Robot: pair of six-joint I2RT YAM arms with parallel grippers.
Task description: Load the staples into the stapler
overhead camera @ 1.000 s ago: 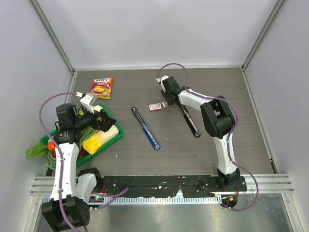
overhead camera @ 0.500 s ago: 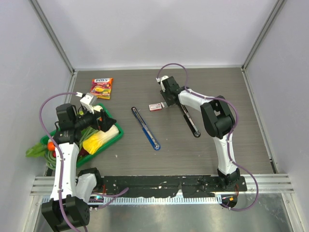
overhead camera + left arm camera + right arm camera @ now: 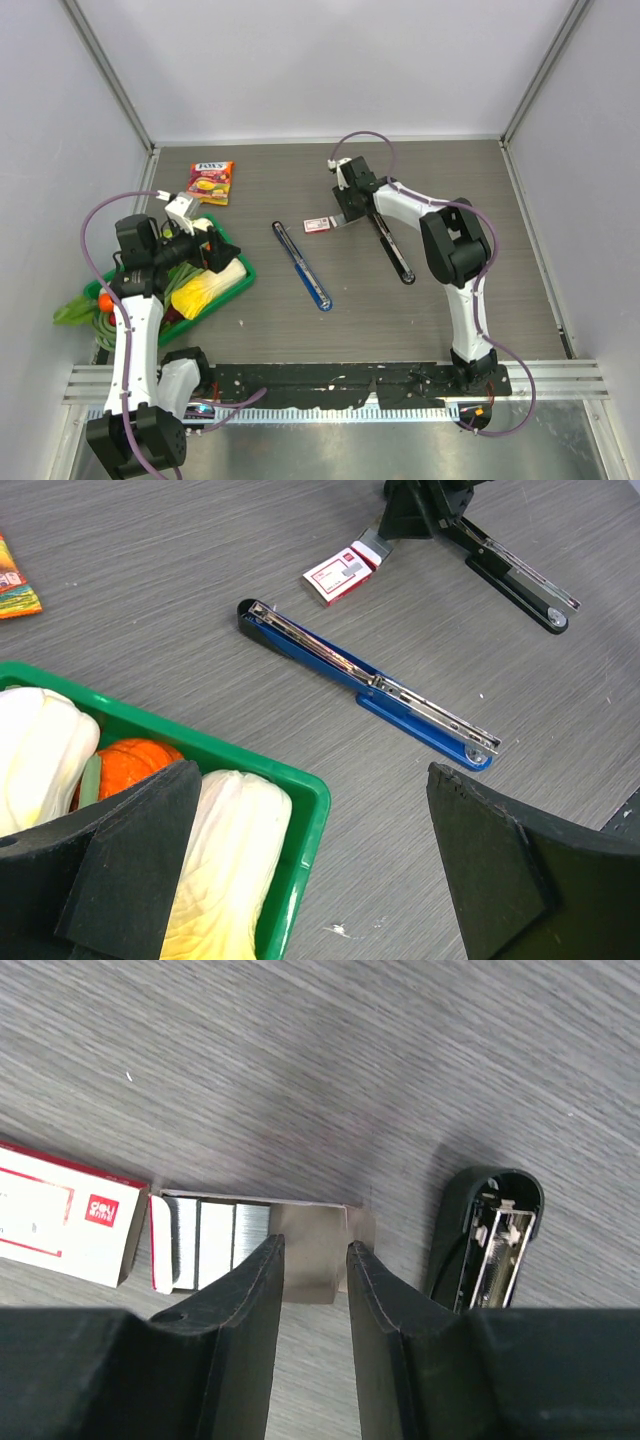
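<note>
- The right gripper [image 3: 314, 1252] is down at the table [image 3: 450, 180], with its fingers only a narrow gap apart.
- Those fingers straddle the bare end of a brownish cardboard tray [image 3: 312, 1222] that's fully out of a little red-and-white box [image 3: 60, 1222]. Honestly can't tell if they're pinching the cardboard or just sitting over it.
- The staples [image 3: 210, 1245] are silvery strips lying side by side in that tray. They sit between the box sleeve and the gripper's left finger, so they aren't in either stapler yet.
- The black stapler [image 3: 392, 248] lies folded open flat on the table just right of the tray. The wrist cam shows its rounded end with the metal guts exposed, near the tray but not touching it.
- The blue stapler [image 3: 370, 685] is also opened out flat, with its metal channel facing up. It's mid-table, a bit nearer than the box and well apart from the black one.
- The left gripper [image 3: 308, 770] is spread wide with nothing in it, hanging over the corner of a green basket [image 3: 200, 742].
- The basket holds pale leafy veg [image 3: 235, 850] and something orange [image 3: 130, 765].
- There's a colourful snack packet [image 3: 210, 182] lying at the far left of the table.
</note>
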